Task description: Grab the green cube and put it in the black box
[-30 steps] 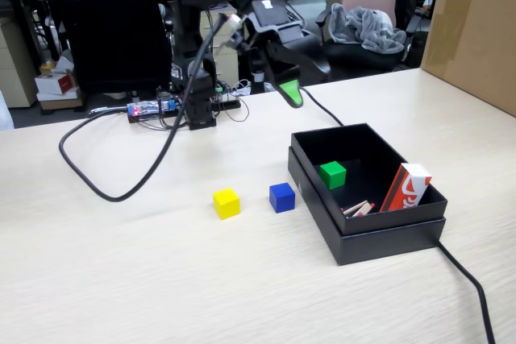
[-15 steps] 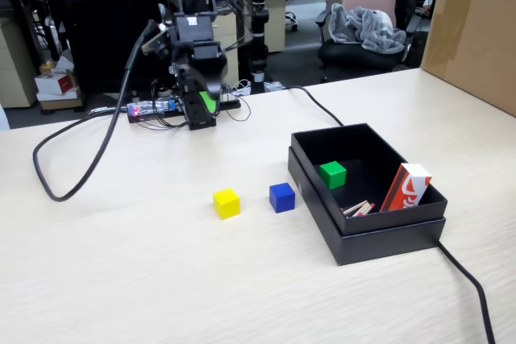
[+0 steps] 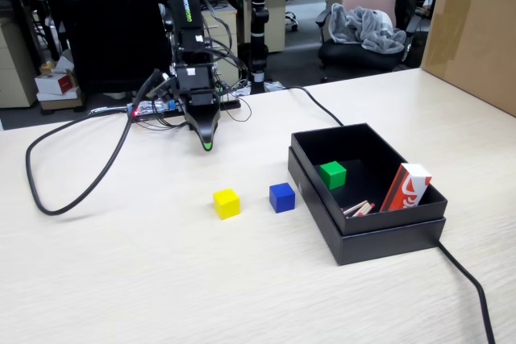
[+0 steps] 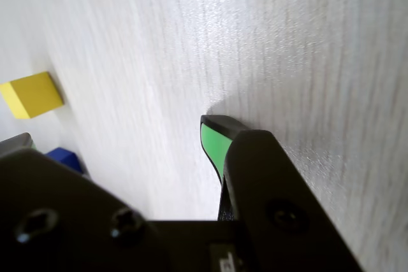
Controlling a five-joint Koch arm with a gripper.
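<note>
Claw [image 3: 208,144] first: I am seeing it pointing down at the table [image 3: 121,279], its green tip just above or on the wood near the arm's base, at the left of the fixed view. From the wrist view the claw [image 4: 213,133] is showing one green-faced tip with a black jaw lying over it, so I cannot tell whether the jaws are spread or pressed together; nothing is sitting between them that I can see.

Moving right in the fixed view, I am finding the yellow cube [image 3: 226,203] lying on the bare table, nearer the camera than the claw, and the blue cube [image 3: 282,197] just beside it, close to the wall of the black box [image 3: 379,239]. The green cube [image 3: 332,175] is resting inside that box, on its floor near the left wall, well apart from the claw and to its right. Farther right in the same box, a red-and-white carton [image 3: 405,187] is leaning against the wall.
</note>
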